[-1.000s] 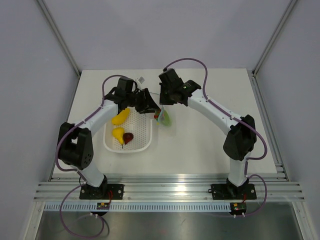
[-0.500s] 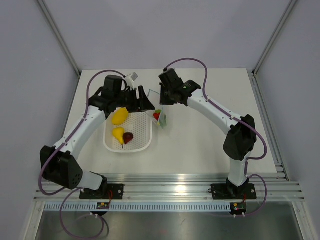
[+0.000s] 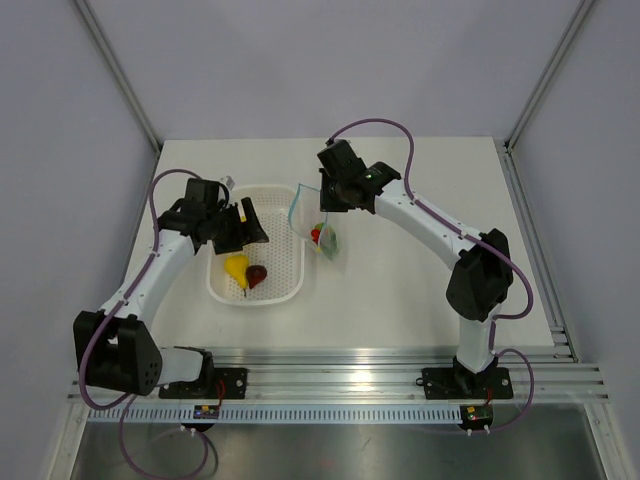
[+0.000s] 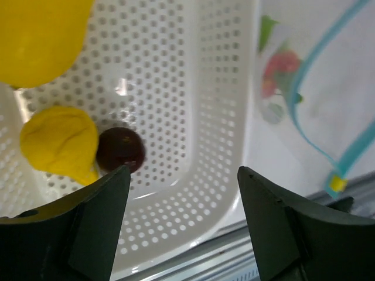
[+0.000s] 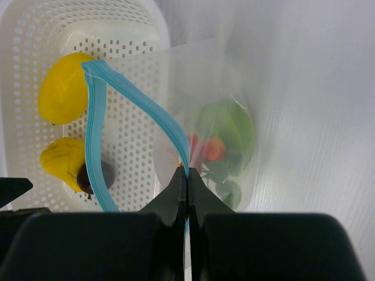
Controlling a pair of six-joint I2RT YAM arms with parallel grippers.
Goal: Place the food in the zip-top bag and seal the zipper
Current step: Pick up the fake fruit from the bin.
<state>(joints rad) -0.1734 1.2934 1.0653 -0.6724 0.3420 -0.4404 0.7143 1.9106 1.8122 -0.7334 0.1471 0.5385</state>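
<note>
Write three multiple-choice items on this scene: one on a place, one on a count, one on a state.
1. The dark red fruit lies: A in the zip-top bag; B in the right gripper; C in the basket.
2. Yellow fruits in the basket: A two; B one; C three.
3. The right gripper is: A open; B shut on the zipper; C shut on a yellow fruit.
C: it sits on the perforated floor. A: the left wrist view shows both. B: it pinches the blue strip.

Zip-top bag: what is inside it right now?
Through the clear plastic of the zip-top bag, a green leaf piece and red berries show. Whatever lies behind the right end effector pinching its edge is covered.
</note>
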